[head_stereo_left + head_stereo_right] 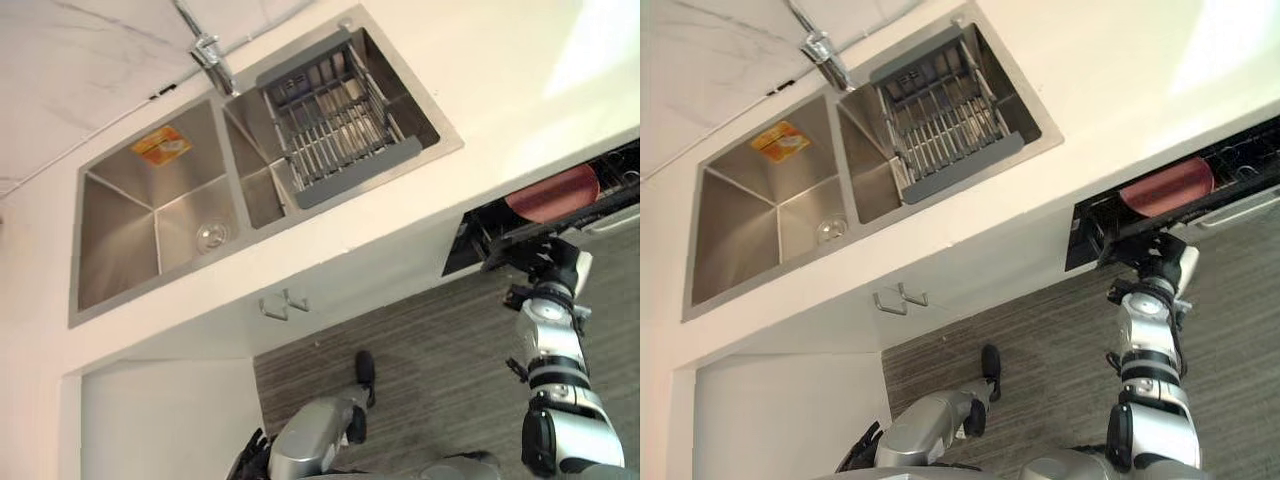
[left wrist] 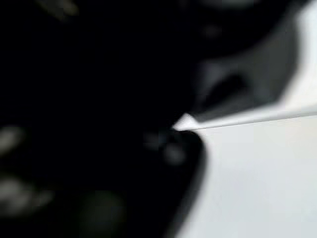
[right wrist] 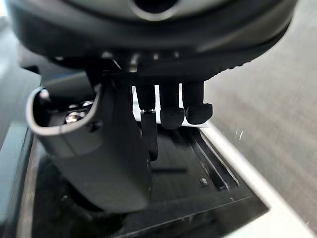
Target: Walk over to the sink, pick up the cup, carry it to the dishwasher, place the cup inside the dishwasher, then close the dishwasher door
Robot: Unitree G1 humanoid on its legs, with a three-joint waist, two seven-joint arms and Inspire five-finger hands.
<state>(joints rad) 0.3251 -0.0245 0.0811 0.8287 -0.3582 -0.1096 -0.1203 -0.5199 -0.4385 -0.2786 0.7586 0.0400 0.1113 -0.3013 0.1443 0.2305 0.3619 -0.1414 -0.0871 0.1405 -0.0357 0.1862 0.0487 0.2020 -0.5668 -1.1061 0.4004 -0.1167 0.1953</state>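
At dishwasher door (image 3: pixel 208 193) rim — right fingers (image 3: pixel 172 116)

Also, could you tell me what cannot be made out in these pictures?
Dishwasher contents: the counter hides most of it in the eye views, so the cup's whereabouts are unknown.
Left hand: cut by the left eye view's bottom edge; blurred dark in its wrist view.
Right hand: its grip is hidden by its own bulk.
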